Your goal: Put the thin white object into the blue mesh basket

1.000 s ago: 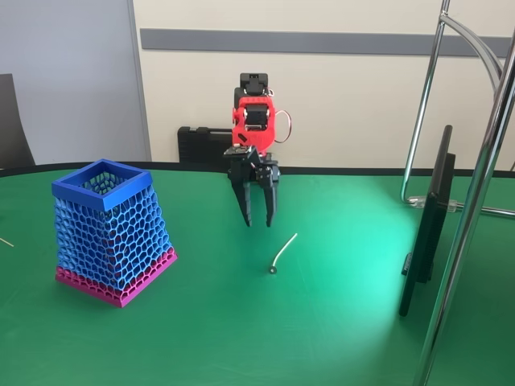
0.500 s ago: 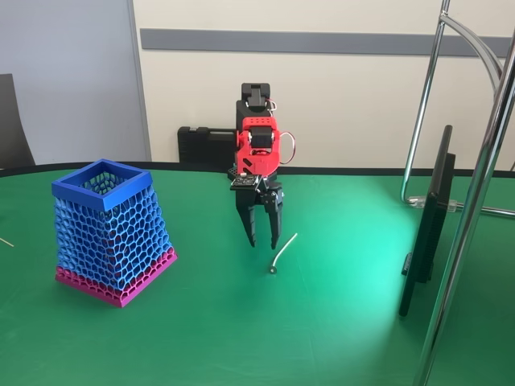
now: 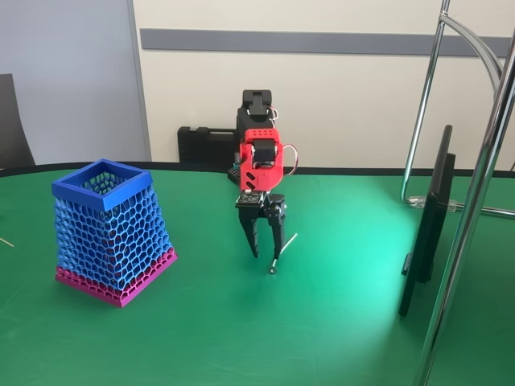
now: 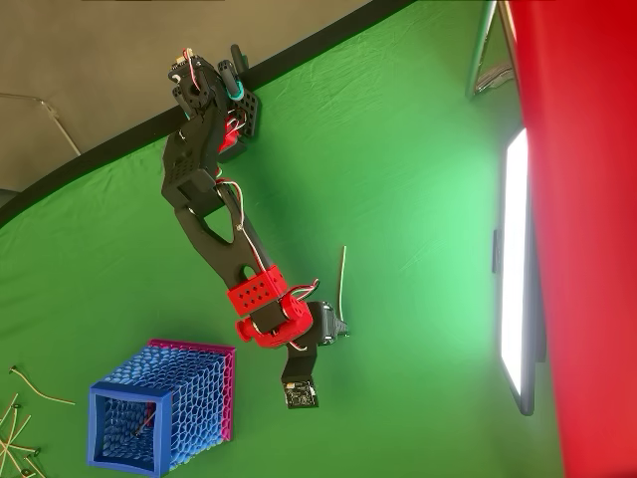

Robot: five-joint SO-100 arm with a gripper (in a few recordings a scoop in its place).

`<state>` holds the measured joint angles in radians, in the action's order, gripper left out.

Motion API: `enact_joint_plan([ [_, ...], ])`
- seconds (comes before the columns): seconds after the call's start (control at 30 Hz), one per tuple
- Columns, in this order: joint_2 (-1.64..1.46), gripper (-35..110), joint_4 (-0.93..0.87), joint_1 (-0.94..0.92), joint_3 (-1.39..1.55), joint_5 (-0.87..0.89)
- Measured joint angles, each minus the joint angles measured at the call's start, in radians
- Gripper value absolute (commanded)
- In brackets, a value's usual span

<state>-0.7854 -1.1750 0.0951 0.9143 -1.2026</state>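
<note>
The thin white object (image 3: 288, 243) lies on the green table, slightly curved, its dark tip (image 3: 273, 270) nearest the camera; from above the thin white object (image 4: 342, 274) runs lengthwise just beyond the gripper. My gripper (image 3: 266, 254) points down close over its tip end, open, jaws a little apart, one finger crossing in front of the stick. In the overhead view the gripper (image 4: 334, 327) sits at the stick's near end. The blue mesh basket (image 3: 76, 193) stands upright at the left on its pink base, well apart from the arm; its rim (image 4: 95, 423) shows from above.
A dark monitor (image 3: 426, 225) on a chrome stand (image 3: 475, 201) stands at the right. A black case (image 3: 205, 145) sits behind the arm at the table's back edge. Several pale slivers (image 4: 15, 418) lie left of the basket.
The gripper has come down and shifted slightly right, from above the table to just over the stick's tip end. The stick and basket have stayed put.
</note>
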Motion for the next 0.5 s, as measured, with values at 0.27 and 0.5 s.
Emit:
enact_joint_plan([
  [0.27, 0.037, 22, 0.0, 0.015, -0.041, 0.0],
  [0.5, 0.075, 22, 0.0, 0.032, -0.078, 0.0],
])
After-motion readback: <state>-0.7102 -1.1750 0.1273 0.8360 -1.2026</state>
